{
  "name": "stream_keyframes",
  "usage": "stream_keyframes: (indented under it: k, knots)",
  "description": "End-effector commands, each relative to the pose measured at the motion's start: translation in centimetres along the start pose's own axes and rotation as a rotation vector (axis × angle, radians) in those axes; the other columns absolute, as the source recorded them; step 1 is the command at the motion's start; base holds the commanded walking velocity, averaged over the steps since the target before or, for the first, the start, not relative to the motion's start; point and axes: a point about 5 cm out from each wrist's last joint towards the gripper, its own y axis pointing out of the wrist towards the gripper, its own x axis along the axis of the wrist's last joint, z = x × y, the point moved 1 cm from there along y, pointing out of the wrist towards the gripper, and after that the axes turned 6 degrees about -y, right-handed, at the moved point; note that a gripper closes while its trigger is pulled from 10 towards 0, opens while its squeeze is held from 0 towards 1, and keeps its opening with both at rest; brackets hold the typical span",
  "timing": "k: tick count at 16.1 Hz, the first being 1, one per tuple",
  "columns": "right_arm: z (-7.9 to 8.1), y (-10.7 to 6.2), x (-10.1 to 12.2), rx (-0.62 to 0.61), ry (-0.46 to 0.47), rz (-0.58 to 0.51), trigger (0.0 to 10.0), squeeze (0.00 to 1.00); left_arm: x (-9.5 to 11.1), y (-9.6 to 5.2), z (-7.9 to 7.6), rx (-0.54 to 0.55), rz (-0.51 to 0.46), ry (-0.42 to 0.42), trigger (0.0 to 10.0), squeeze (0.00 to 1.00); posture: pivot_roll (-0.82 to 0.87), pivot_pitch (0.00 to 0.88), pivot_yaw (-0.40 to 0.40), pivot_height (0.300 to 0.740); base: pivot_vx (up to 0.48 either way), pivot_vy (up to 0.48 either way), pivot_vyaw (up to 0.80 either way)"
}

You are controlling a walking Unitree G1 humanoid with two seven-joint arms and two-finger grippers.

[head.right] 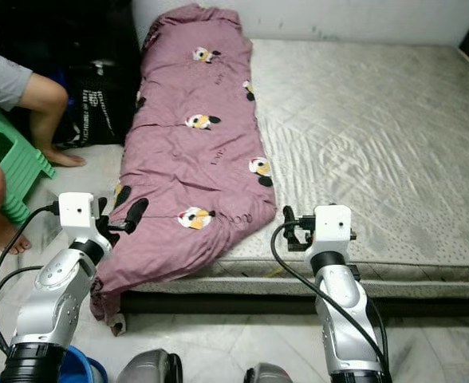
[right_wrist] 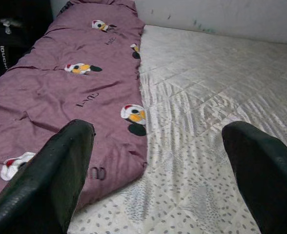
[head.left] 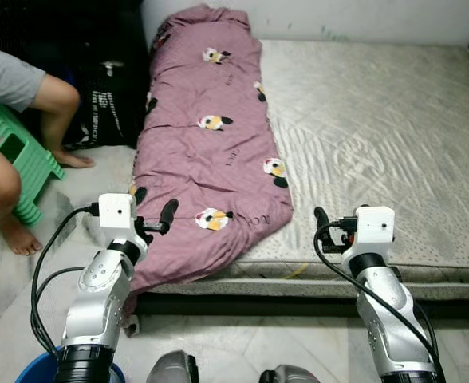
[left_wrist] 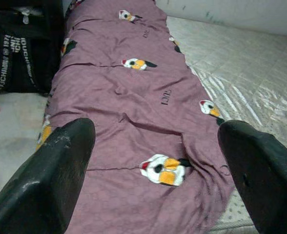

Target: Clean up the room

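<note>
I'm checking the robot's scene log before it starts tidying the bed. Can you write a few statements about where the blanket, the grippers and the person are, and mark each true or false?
1. The mauve quilted blanket with cartoon prints lies along the left side of the pale grey mattress. True.
2. The left gripper is shut on the blanket. False: its fingers are spread open, holding nothing, near the blanket's near end.
3. The right gripper is open, over the mattress's near edge. True.
4. The blanket is folded into a neat square. False: it lies stretched out long, its near corner hanging over the mattress edge.
5. A person sits on a green plastic stool at the robot's left. True.
</note>
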Motion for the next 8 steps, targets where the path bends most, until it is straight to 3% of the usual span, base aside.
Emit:
stream_keyframes:
  k: [1,3,8]
  knots:
    - [0.21,0.12,-0.02,0.001,0.000,0.004,10.0,0.00,0.20,0.08,0.26,0.002,-0.005,0.006,10.0,0.00,-0.08,0.063,-0.007,0.740,0.000,0.476,0.00]
    - [0.15,0.23,0.08,-0.001,-0.001,0.002,10.0,0.00,0.25,0.12,0.25,0.005,-0.007,0.001,10.0,0.00,-0.08,0.075,-0.008,0.740,0.000,0.407,0.00]
    - [0.13,0.32,0.12,0.000,-0.003,0.001,10.0,0.00,0.30,-0.08,0.13,-0.006,-0.019,0.001,10.0,0.00,-0.08,0.076,-0.011,0.740,0.000,0.000,0.00]
